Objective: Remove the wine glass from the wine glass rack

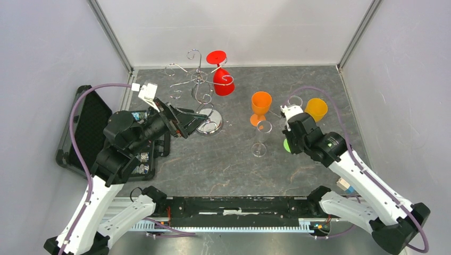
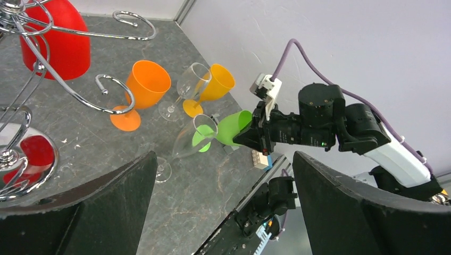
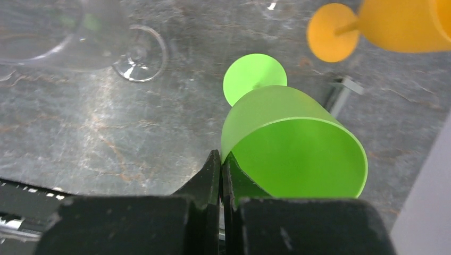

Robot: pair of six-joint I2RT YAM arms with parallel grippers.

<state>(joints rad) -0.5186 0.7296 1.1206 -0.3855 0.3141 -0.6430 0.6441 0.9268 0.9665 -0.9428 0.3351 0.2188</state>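
I read my left hand [image 1: 198, 121] as released, jaws spread wide, high above the table near the wine glass rack [image 1: 213, 127] at far left. A red wine glass [image 1: 223, 82] hangs bowl-down from one rack arm. At right, my right hand [image 3: 221, 164] pinches the rim of a tilted green wine glass [image 3: 292, 154].

At the upper centre, the silver chrome wire rack [image 1: 199, 78] gleams beside a glossy red plastic wine glass [image 1: 224, 84]. To its right are a bright orange plastic goblet [image 1: 260, 102], an amber-yellow plastic goblet [image 1: 316, 109] and a clear colourless stemmed glass [image 1: 264, 127]. The translucent plastic goblet [image 3: 292, 154] is lime green. The stone-look tabletop [image 1: 223, 170] is dark grey with pale brownish veins.
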